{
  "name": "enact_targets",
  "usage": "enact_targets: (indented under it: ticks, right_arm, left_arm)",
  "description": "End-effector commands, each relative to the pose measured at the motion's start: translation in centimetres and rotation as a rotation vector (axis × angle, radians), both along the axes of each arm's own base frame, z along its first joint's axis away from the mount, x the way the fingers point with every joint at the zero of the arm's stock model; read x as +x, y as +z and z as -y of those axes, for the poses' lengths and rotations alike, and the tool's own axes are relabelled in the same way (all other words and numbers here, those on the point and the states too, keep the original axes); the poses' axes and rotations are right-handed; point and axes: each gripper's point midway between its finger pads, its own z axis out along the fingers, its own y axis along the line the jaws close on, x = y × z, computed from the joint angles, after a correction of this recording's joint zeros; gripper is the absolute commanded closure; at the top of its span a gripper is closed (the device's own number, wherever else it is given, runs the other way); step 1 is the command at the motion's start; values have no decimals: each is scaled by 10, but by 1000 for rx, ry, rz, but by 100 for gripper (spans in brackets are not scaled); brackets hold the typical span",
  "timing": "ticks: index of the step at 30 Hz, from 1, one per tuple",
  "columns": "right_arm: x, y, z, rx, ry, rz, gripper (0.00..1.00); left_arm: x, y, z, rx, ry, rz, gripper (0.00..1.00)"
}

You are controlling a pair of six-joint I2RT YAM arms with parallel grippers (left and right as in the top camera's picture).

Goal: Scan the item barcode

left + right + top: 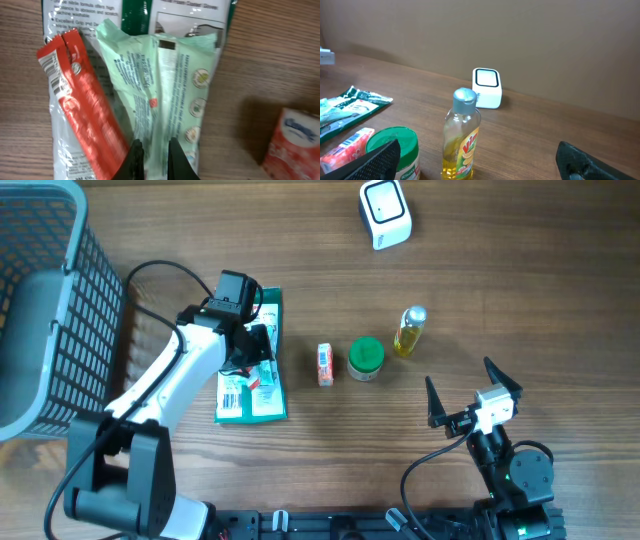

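Note:
My left gripper (153, 145) is shut on a pale green packet (150, 85), pinching a fold at its near end. The packet lies on a large green and white pouch (255, 395), beside a red sachet (82, 105) with a barcode at its top. From overhead, the left gripper (250, 350) is over that pile. A white scanner (385, 213) stands at the far side of the table and shows as the scanner (486, 87) in the right wrist view. My right gripper (473, 392) hangs wide open with nothing in it, near the front right.
A small red and white tissue pack (324, 365), a green-lidded jar (366, 358) and a yellow liquid bottle (410, 332) stand in a row mid-table. A grey mesh basket (40, 300) fills the left side.

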Motion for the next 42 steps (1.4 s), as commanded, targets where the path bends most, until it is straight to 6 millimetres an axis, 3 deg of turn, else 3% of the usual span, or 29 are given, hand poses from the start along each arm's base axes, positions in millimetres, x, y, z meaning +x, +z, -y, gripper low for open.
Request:
enact_targets:
  ticks: [1,4,10,13,16,18,28,42]
  right_arm:
    - [0,2,1,3,-3,7,1]
    - [0,2,1,3,-3,7,1]
    - [0,2,1,3,-3,7,0]
    - [0,2,1,3,-3,8,0]
    - [0,2,1,3,-3,7,0]
    - [0,2,1,3,-3,7,1]
    - [0,2,1,3,-3,7,0]
    - [0,2,1,3,-3,7,0]
  left_arm:
    - [7,0,-9,59,-4,37,96]
    - [3,-1,-10,64,-4,20,96]
    - [-32,-7,-21,114,-8,-125,96]
    - [-19,1,-21,116,-2,-66,96]
    - [4,28,-14,83,6,41,96]
    - [10,35,-8,50,2,78,96]
    - [-5,-12,10,65,-65,-20,96]
    - [-6,-16,-1,133,-105,-18,96]
